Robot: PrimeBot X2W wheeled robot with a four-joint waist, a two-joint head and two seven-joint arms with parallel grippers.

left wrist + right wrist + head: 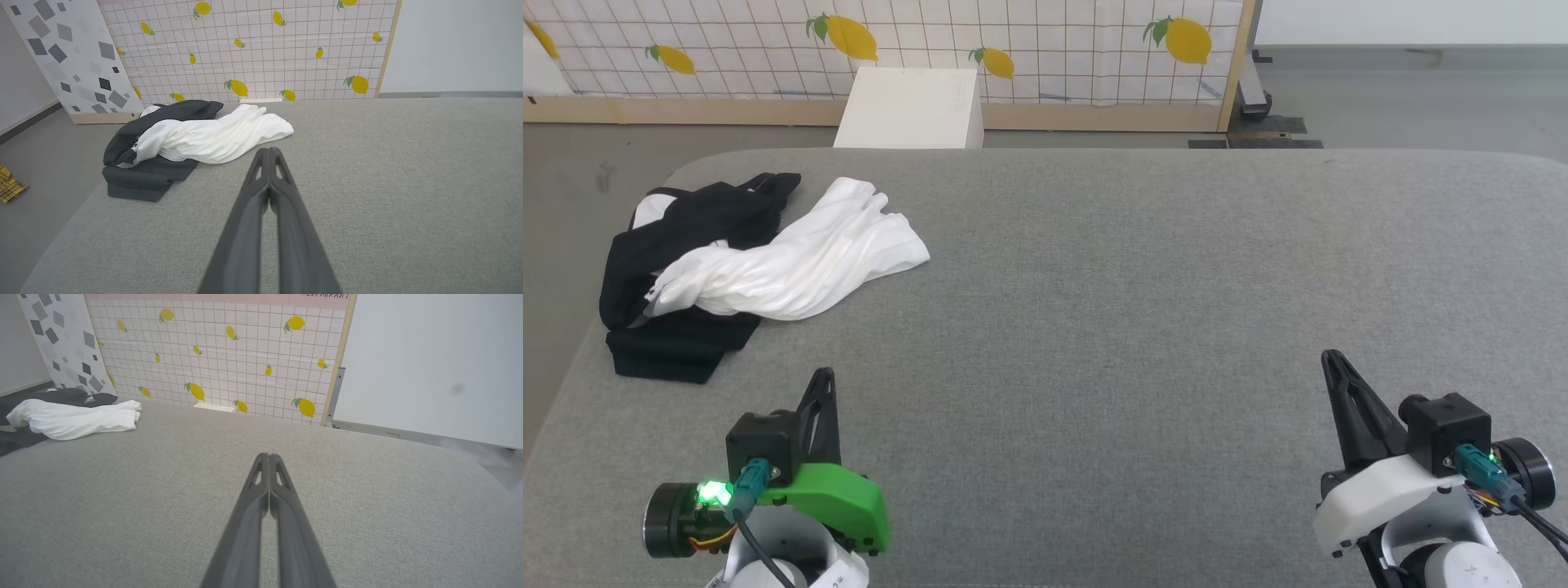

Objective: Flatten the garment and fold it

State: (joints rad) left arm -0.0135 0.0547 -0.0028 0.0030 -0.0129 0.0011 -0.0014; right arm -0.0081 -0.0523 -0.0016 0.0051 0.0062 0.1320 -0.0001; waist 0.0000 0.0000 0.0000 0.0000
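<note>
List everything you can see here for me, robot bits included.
garments: two, one black and one white, crumpled at the table's far left
table: one, grey fabric top, in front of the robot
box: one, white, behind the table
lemon screen: one, white grid with yellow lemons, along the back
speckled panel: one, white with grey shapes, left of the lemon screen
checked cloth: one, yellow, on the floor at the left
left gripper: one, black, shut, empty, near left
right gripper: one, black, shut, empty, near right
</note>
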